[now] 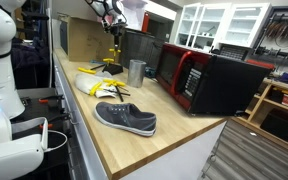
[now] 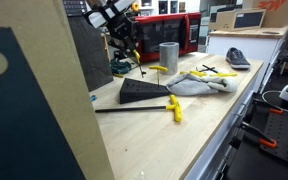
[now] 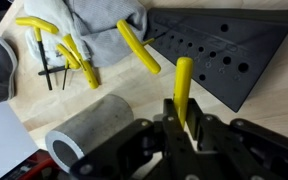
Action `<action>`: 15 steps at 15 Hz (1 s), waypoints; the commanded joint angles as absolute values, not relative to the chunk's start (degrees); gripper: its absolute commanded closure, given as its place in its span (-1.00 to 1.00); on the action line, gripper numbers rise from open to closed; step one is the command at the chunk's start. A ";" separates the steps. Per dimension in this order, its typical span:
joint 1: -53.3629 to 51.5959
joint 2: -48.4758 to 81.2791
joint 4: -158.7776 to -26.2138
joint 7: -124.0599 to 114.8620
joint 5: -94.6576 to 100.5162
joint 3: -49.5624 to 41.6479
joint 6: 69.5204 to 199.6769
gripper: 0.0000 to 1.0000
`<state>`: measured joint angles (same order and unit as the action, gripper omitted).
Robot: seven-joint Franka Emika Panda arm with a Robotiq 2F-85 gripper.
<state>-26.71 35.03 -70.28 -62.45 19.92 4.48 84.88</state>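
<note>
My gripper (image 3: 184,115) is shut on the yellow handle of a T-handle hex key (image 3: 183,85), which points away from the wrist. In both exterior views the gripper (image 1: 112,25) (image 2: 124,35) hangs above the back of the wooden counter. Below it lies a black triangular holder with rows of holes (image 3: 234,50) (image 2: 144,92). A second yellow handle (image 3: 139,47) lies at the holder's left edge. Several more yellow hex keys (image 3: 64,50) lie by a grey cloth (image 3: 99,20) (image 2: 194,83). A metal cup (image 3: 89,130) (image 1: 136,71) stands close beside the gripper.
A grey shoe (image 1: 126,118) (image 2: 237,58) lies near the counter's front edge. A red and black microwave (image 1: 209,80) stands along the wall side. One long hex key (image 2: 174,107) lies in front of the holder. A cardboard box (image 1: 82,38) stands at the back.
</note>
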 commanded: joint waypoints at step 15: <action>-27.14 29.10 -79.59 -60.50 25.89 5.22 77.84 0.92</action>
